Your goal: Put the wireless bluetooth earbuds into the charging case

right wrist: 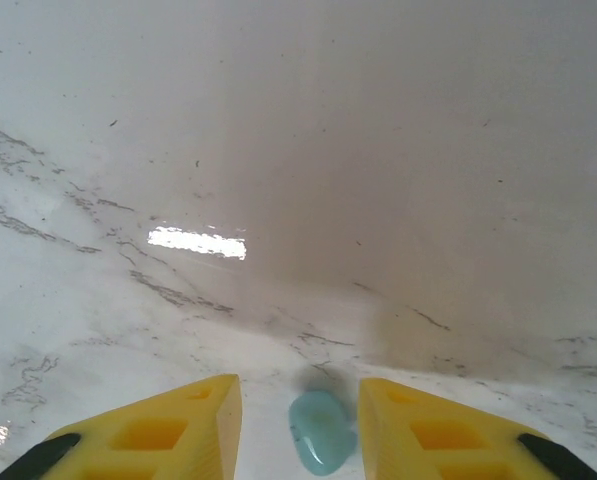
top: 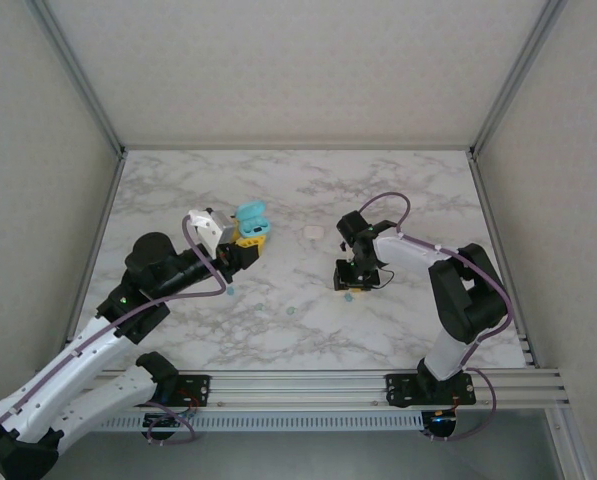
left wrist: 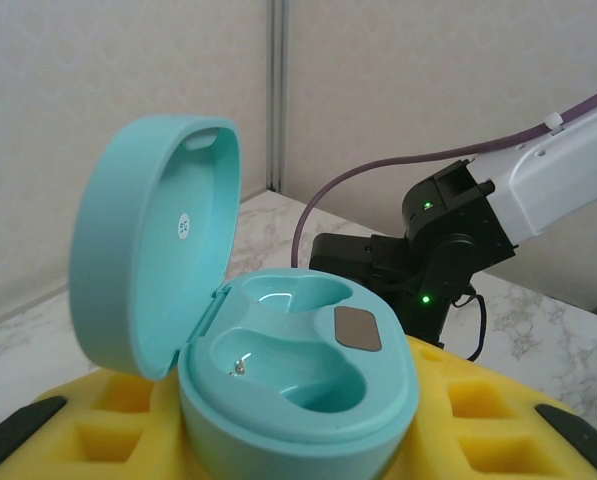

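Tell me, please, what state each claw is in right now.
Left claw: closed, holding the open teal charging case.
Right claw: open, straddling a teal earbud, not gripping it.

Lower edge cuts charging case (left wrist: 298,400) base; scattered earbuds (top: 294,310) mere specks.

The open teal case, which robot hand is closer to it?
Left. The left gripper holds the case; the right gripper is apart, off to its right, around a teal earbud.

Left fingers (left wrist: 488,415) clamped, right fingers (right wrist: 168,432) apart
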`<move>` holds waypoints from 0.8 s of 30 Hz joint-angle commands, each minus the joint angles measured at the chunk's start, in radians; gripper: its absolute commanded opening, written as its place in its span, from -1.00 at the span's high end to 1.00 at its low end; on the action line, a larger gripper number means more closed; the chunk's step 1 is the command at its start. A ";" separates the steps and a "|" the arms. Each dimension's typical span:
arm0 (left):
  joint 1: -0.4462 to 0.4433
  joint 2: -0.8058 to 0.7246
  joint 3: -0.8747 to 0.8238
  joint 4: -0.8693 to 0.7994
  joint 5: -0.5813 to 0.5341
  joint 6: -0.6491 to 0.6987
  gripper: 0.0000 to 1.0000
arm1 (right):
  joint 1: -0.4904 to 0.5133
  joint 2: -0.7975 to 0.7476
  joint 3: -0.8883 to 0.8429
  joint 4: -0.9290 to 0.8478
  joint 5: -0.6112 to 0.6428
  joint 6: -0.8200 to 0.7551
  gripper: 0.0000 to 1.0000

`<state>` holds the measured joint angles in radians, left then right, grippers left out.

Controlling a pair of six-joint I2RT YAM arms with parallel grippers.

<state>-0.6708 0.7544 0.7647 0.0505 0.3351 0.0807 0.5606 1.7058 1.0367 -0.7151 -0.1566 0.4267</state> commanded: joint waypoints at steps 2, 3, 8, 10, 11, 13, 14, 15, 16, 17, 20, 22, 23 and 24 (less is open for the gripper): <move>0.000 -0.001 0.039 0.035 0.024 -0.018 0.71 | -0.008 0.008 0.043 -0.054 0.032 -0.062 0.27; 0.000 0.001 0.044 0.027 0.027 -0.017 0.72 | -0.006 0.022 0.060 -0.066 0.027 -0.069 0.26; 0.000 -0.014 0.043 0.017 0.013 -0.016 0.72 | 0.004 0.017 0.069 -0.074 -0.001 -0.075 0.23; 0.000 -0.019 0.040 0.017 0.006 -0.017 0.72 | 0.023 0.024 0.094 -0.114 0.023 -0.105 0.24; 0.000 -0.021 0.038 0.017 0.003 -0.015 0.72 | 0.032 0.032 0.102 -0.127 0.033 -0.122 0.25; 0.000 -0.023 0.039 0.017 -0.003 -0.010 0.72 | 0.047 0.060 0.115 -0.147 0.054 -0.150 0.27; 0.000 -0.021 0.039 0.016 -0.003 -0.006 0.72 | 0.055 0.074 0.123 -0.159 0.065 -0.165 0.29; 0.000 -0.019 0.042 0.015 -0.003 -0.006 0.72 | 0.067 0.089 0.131 -0.170 0.070 -0.183 0.29; 0.000 -0.017 0.046 0.012 0.001 -0.005 0.72 | 0.078 0.102 0.139 -0.177 0.074 -0.200 0.30; 0.000 -0.015 0.048 0.010 0.004 -0.004 0.72 | 0.085 0.112 0.147 -0.184 0.080 -0.210 0.30; 0.000 -0.012 0.052 0.009 0.009 -0.007 0.72 | 0.097 0.142 0.167 -0.207 0.104 -0.228 0.32; 0.000 -0.015 0.049 0.010 0.007 -0.011 0.72 | 0.100 0.152 0.173 -0.213 0.118 -0.236 0.33; 0.000 -0.016 0.048 0.011 0.006 -0.013 0.72 | 0.099 0.153 0.175 -0.217 0.120 -0.241 0.33; 0.000 -0.015 0.047 0.012 0.005 -0.013 0.72 | 0.101 0.154 0.178 -0.219 0.125 -0.246 0.33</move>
<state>-0.6708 0.7471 0.7780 0.0479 0.3347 0.0780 0.6571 1.8465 1.1835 -0.8829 -0.0711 0.2195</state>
